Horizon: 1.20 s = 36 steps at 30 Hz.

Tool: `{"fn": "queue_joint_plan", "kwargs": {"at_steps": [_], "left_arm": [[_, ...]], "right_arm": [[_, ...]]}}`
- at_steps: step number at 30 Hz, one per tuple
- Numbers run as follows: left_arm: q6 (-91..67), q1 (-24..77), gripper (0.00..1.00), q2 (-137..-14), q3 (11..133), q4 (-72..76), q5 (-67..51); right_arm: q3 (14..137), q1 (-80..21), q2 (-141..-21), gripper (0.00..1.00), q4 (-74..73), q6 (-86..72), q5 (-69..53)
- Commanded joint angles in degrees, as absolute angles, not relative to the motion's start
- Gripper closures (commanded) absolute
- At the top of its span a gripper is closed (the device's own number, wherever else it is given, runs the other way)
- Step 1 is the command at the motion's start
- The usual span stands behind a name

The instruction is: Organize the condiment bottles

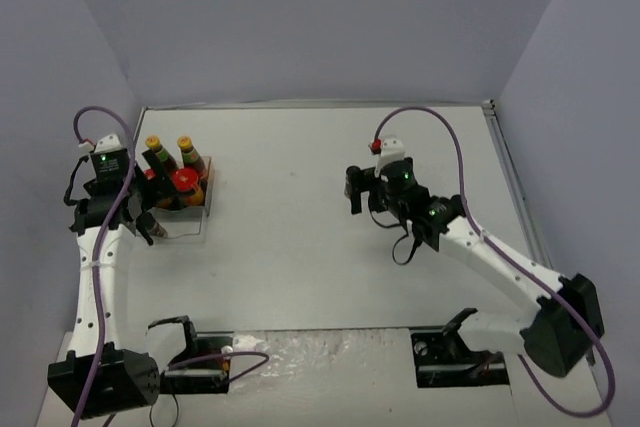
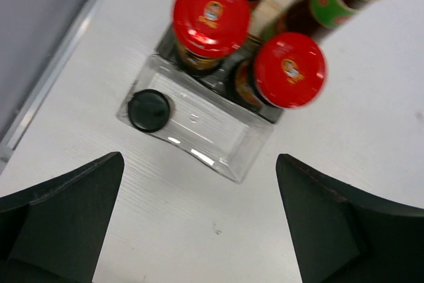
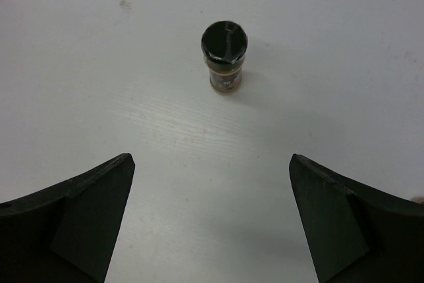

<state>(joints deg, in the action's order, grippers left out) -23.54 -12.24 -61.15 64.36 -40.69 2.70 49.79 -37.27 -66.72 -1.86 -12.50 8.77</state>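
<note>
Five of the condiment bottles sit in the clear rack [image 2: 218, 147]. A small black-capped spice jar [image 2: 148, 109] stands upright in the rack's front compartment, at its left end as the left wrist view shows it; the rest of that compartment holds nothing. In the row just behind it are two squat red-lidded jars [image 2: 211, 16], side by side and close together, the right one [image 2: 289, 69] nearer the front. Behind them, at the back of the rack, rise two tall sauce bottles [image 2: 331, 1] with green neck labels. One leans to the right with its yellow cap showing, and the other is cut off by the top of the frame. In the top view their yellow caps [image 1: 153, 144] stand side by side at the rack's far edge.

The left fingers [image 2: 66, 220] are spread wide on the near side of the rack, clear of it, gripping nothing.

Another black-capped jar, the loose spice jar [image 3: 224, 57], stands upright on the bare white bench [image 3: 199, 137], apart from the rack. It lies ahead of the right fingers [image 3: 79, 220], which are also spread wide and hold nothing. In the top view the right arm [image 1: 470, 242] reaches over the bench well to the right of the rack.
</note>
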Motion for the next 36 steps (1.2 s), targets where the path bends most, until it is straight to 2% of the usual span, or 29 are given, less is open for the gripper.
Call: {"fn": "queue_joint_plan", "kwargs": {"at_steps": [1,5,11,16,19,23,24,25,27,28,36], "left_arm": [[-19.58,-5.13,0.03,-57.21,67.00,-40.48,-3.36],[-16.15,2.51,0.03,-54.62,66.05,-39.62,-6.84],[-13.73,8.75,0.03,-50.24,61.44,-38.23,-11.42],[-12.84,11.38,0.03,-49.39,59.28,-38.16,-11.00],[-12.66,12.35,0.03,-49.97,58.71,-37.75,-10.77],[-12.71,13.14,0.03,-50.94,58.62,-37.79,-10.75],[-12.74,13.27,0.03,-50.98,58.62,-37.79,-10.82],[-12.73,13.29,0.03,-50.99,58.62,-37.78,-10.91],[-12.72,13.48,0.03,-51.00,58.56,-37.39,-11.30],[-12.78,13.53,0.03,-51.04,58.50,-37.23,-11.63],[-14.15,13.80,0.03,-51.59,57.83,-36.39,-12.48]], "right_arm": [[56.39,-35.07,-77.04,0.00,8.61,-8.07,5.47],[60.77,-33.53,-84.26,0.01,10.35,-6.32,4.70],[65.38,-30.61,-95.96,0.09,13.89,-5.37,2.47],[67.58,-30.24,-101.20,0.21,15.75,-4.15,2.04],[67.72,-30.10,-102.48,0.36,17.05,-2.89,0.91],[66.62,-30.37,-102.32,0.67,18.49,-1.29,-4.27],[66.28,-30.54,-102.07,0.73,18.73,-0.93,-5.80],[66.12,-30.85,-101.69,0.74,18.87,-0.68,-7.07],[63.84,-32.97,-100.13,0.87,20.22,0.59,-9.91],[62.97,-34.56,-99.34,0.90,20.85,1.42,-11.02],[60.12,-47.89,-98.61,0.91,23.55,3.61,-14.40]]}}
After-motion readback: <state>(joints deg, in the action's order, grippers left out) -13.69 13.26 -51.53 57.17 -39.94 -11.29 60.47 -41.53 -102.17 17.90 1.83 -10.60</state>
